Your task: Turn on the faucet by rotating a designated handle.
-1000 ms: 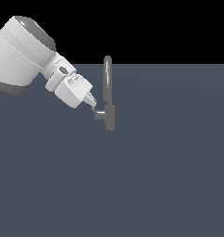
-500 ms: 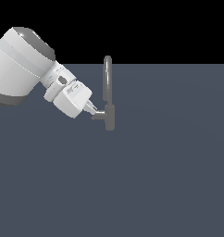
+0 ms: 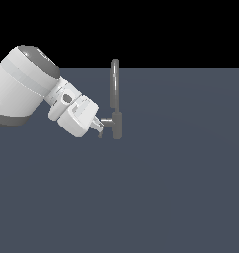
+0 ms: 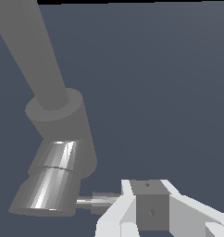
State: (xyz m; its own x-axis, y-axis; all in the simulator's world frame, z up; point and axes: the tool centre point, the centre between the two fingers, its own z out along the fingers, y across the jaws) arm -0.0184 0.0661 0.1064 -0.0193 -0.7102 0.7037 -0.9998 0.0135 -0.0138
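Note:
The grey faucet stands upright, its tall thin spout curving at the top above a thicker base. A short horizontal stub branches off the base toward the exterior view's left. In the wrist view the stub looks shiny, and the thin handle sticks out of its end. My gripper is at the stub's end, its fingers together and touching the handle's tip from the side. Nothing is held between them.
The faucet stands on a flat dark grey-blue surface. My white arm reaches in from the exterior view's left.
My gripper has dropped a little lower beside the stub's end, and the arm has tilted down with it. The faucet's spout and base have not moved.

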